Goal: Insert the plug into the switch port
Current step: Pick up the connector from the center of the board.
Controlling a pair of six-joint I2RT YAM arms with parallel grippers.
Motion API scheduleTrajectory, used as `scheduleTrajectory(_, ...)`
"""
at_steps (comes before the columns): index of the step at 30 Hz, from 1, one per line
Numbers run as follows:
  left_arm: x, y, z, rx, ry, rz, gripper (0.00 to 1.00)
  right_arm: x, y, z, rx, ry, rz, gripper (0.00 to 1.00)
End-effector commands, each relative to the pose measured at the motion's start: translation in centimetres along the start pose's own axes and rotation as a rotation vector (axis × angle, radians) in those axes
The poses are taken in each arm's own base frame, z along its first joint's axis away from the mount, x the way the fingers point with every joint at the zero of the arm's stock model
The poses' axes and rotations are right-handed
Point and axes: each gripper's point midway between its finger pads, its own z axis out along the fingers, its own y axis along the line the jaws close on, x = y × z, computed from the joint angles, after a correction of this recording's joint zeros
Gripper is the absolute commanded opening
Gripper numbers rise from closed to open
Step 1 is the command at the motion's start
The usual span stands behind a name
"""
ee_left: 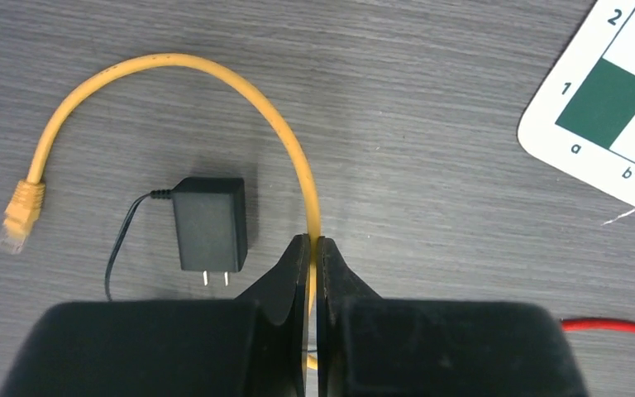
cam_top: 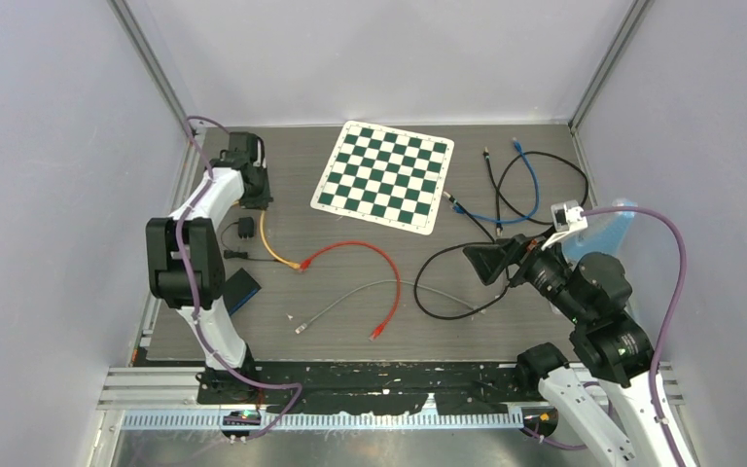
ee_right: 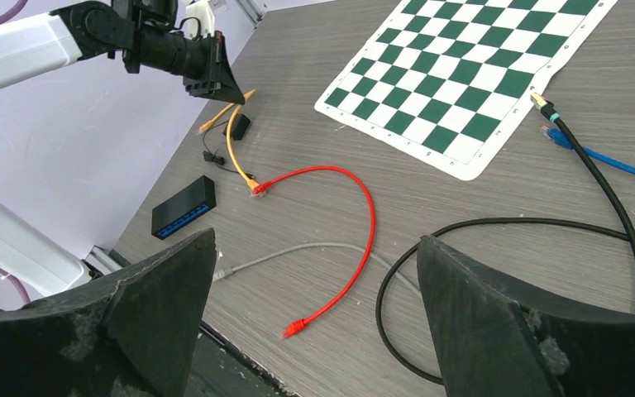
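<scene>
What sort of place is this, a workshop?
Probably a robotics lab test cell: a left arm and a right arm bolted to a table boxed in by plain walls, with practice props laid out: a yellow cable, a network switch, a chessboard mat.

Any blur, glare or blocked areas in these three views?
Top external: even soft light, sharp, no glare. Left wrist: yellow cable crisp, the left gripper fills the bottom with its dark bulk. Right wrist: table sharp, the right gripper blocks both lower corners.
</scene>
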Motion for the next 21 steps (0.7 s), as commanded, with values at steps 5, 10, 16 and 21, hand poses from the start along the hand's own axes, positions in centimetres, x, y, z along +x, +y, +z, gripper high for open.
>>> scheduleTrajectory(5,-4.7,-0.5,-10.3,0.09,-0.275,0.003,0.0,-2.2,1.6,1.5,-0.06,-0.04,0.037,0.99)
scheduleTrajectory(10,-3.9,-3.8,-15.4,0.27,-0.347,-0.013,0.0,-2.9,2.2,3.3,-0.091,-0.051,0.086,0.99)
scheduleTrajectory(16,0.1,-9.0,-18.5,0.482,-0.411,0.013,0.0,-3.5,1.8,6.6,-0.04,0.024,0.181,1.0)
scheduleTrajectory(21,3.1,-13.4,-20.5,0.628,-0.487,0.082,0.0,-4.1,2.1,9.9,-0.054,0.051,0.258,0.96)
